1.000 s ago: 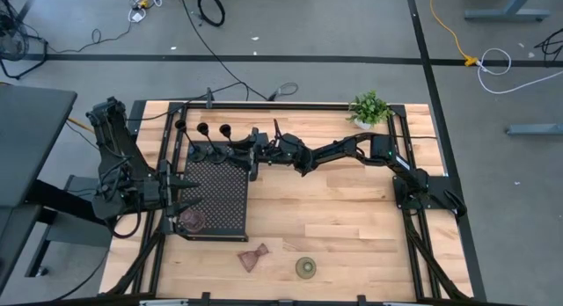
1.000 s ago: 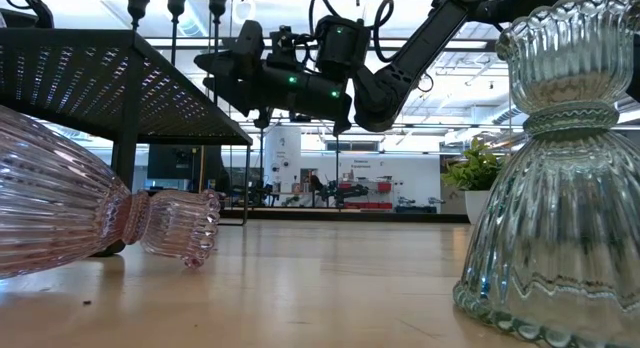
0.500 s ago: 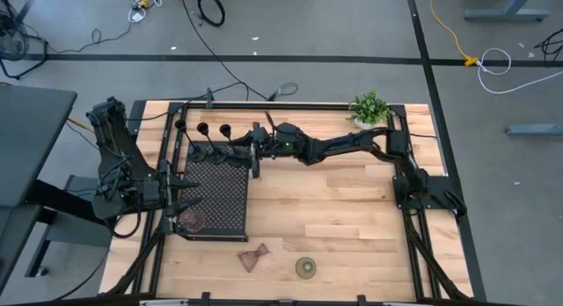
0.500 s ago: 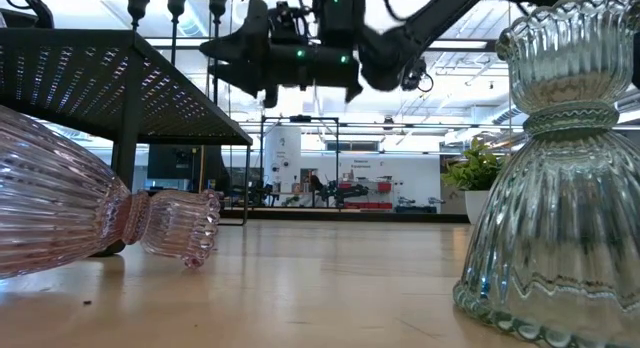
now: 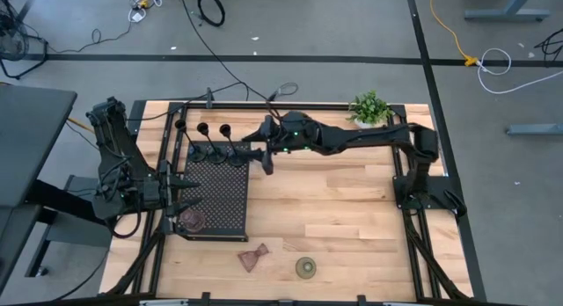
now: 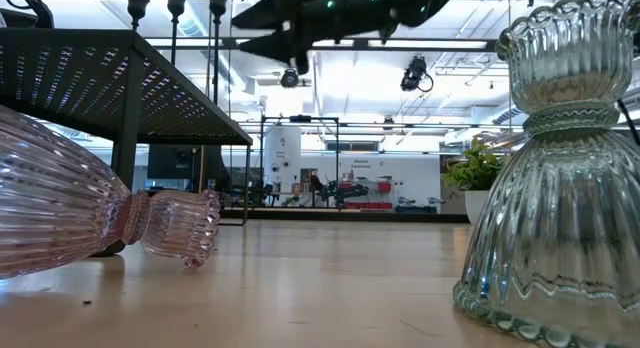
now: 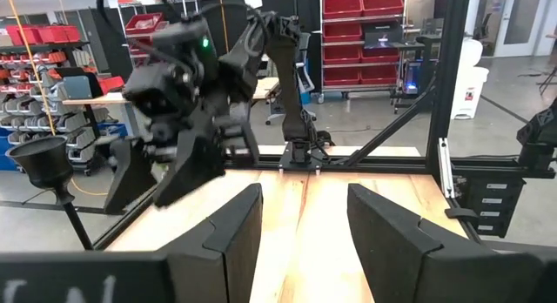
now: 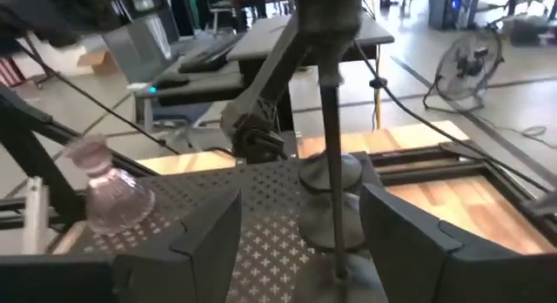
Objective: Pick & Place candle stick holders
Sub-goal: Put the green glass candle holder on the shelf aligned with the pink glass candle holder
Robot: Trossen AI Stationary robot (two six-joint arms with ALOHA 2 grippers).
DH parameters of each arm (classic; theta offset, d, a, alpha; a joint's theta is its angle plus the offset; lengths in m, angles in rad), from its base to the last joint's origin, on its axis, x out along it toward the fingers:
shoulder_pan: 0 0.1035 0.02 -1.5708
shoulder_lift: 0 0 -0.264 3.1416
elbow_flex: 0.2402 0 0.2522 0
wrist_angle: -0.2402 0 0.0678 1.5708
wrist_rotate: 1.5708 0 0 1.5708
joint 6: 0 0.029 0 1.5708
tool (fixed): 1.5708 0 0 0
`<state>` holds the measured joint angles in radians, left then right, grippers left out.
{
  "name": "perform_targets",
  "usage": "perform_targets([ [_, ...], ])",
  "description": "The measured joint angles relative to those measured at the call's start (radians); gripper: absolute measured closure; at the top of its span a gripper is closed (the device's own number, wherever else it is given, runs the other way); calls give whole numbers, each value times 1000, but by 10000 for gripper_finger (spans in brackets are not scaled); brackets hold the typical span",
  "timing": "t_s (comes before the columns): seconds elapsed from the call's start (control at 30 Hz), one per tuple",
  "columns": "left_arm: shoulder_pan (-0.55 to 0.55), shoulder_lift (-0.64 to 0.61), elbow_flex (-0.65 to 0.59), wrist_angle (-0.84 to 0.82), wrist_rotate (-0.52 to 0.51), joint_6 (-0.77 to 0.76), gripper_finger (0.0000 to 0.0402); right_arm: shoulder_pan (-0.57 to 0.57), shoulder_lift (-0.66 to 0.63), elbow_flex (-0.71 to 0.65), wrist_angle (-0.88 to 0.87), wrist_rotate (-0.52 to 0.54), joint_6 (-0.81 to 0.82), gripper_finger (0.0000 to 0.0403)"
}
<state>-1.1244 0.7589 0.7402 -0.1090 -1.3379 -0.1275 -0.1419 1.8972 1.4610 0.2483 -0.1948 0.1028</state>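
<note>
Three tall black candle stick holders (image 5: 220, 143) stand by their round bases on the far end of the black perforated tray (image 5: 220, 205). My right gripper (image 5: 266, 158) is open, high beside the tray's far right corner. The nearest stem (image 8: 331, 120) stands just ahead of its fingers, untouched. A squat pinkish holder (image 5: 192, 220) stands on the tray's near left part. Another pinkish one (image 5: 253, 258) lies on its side on the table. An olive-green one (image 5: 305, 268) stands upright near the front edge. My left gripper (image 5: 180, 197) is open and empty at the tray's left side.
A small green potted plant (image 5: 369, 108) stands at the far right. A black frame rail (image 5: 308, 106) runs along the far edge. There is bare wood (image 5: 334, 209) right of the tray.
My right gripper has gone up from beside the tall holders at the tray's far right corner, and its arm has drawn back to the right. The holders have stayed standing on the tray.
</note>
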Motion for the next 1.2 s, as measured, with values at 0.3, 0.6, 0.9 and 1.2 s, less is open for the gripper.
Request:
perform_targets([
  [0.3,0,0,0,0,0,2,229,93,-69,0,-372,-72,179,170],
  [0.6,0,0,0,0,0,7,229,267,-67,0,-554,-104,348,170],
  [0.9,0,0,0,0,0,7,229,447,-67,0,-827,-32,636,170],
  [1.2,0,0,0,0,0,8,229,660,-82,0,-897,80,935,170],
])
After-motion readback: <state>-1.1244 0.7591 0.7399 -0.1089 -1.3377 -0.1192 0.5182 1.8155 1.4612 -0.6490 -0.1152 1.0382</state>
